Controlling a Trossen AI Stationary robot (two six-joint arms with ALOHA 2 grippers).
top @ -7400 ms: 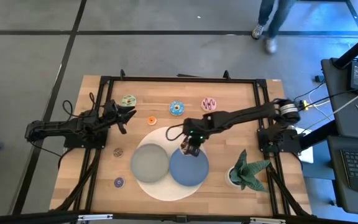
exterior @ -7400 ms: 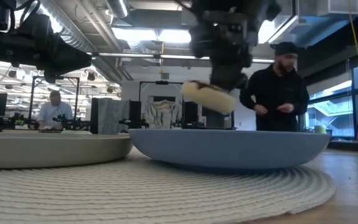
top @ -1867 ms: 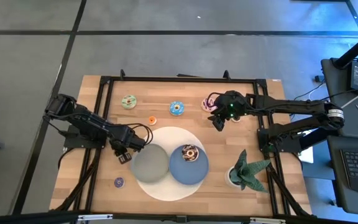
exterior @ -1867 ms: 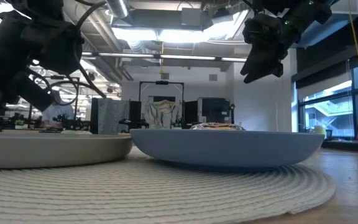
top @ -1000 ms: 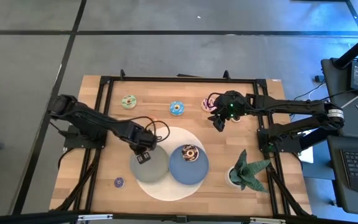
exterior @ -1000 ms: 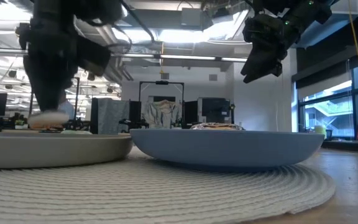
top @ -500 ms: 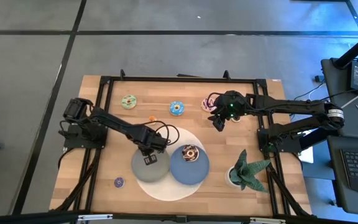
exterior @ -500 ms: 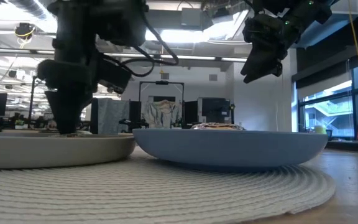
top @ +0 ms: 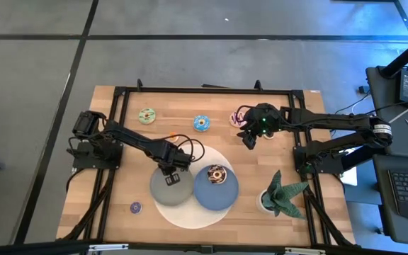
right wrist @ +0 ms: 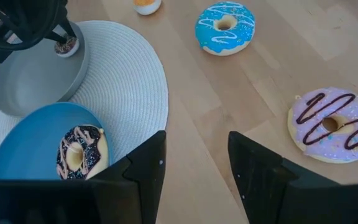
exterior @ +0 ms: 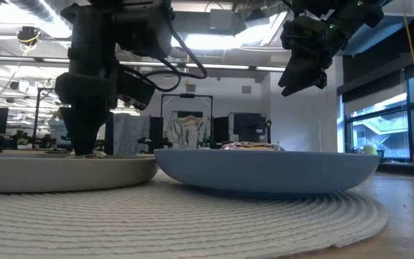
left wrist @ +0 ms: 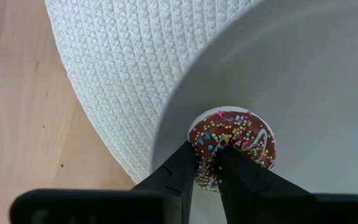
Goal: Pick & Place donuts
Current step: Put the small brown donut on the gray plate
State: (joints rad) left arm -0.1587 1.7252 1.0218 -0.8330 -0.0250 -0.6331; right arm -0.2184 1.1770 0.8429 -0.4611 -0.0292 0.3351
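1. Dark and two-fingered, the left tool [top: 173,174] reaches down into the grey plate [top: 163,193], its tips clenched on the small brown sprinkled donut [left wrist: 232,144], which sits on the plate floor near the rim.
2. The grey plate rests on a white woven mat [top: 190,214], touching or almost touching the blue plate [top: 218,195] beside it.
3. In the blue plate lies a chocolate-iced donut [top: 217,173], well clear of either tool.
4. The left arm stretches across the counter [top: 119,205] from its base at the left edge, passing just by the tiny orange donut [top: 173,134].
5. The right tool [top: 249,136] hangs above the counter near the back right, fingers released and spread, gripping nothing.
6. The pink donut with dark icing lines [right wrist: 329,123] lies near it, and the blue donut [top: 202,122] lies farther along the back.
7. The yellow-green donut [top: 146,115] sits at back left; the tiny purple donut [top: 135,207] lies alone at front left.
8. A potted green plant [top: 281,193] stands at front right, apart from everything else.
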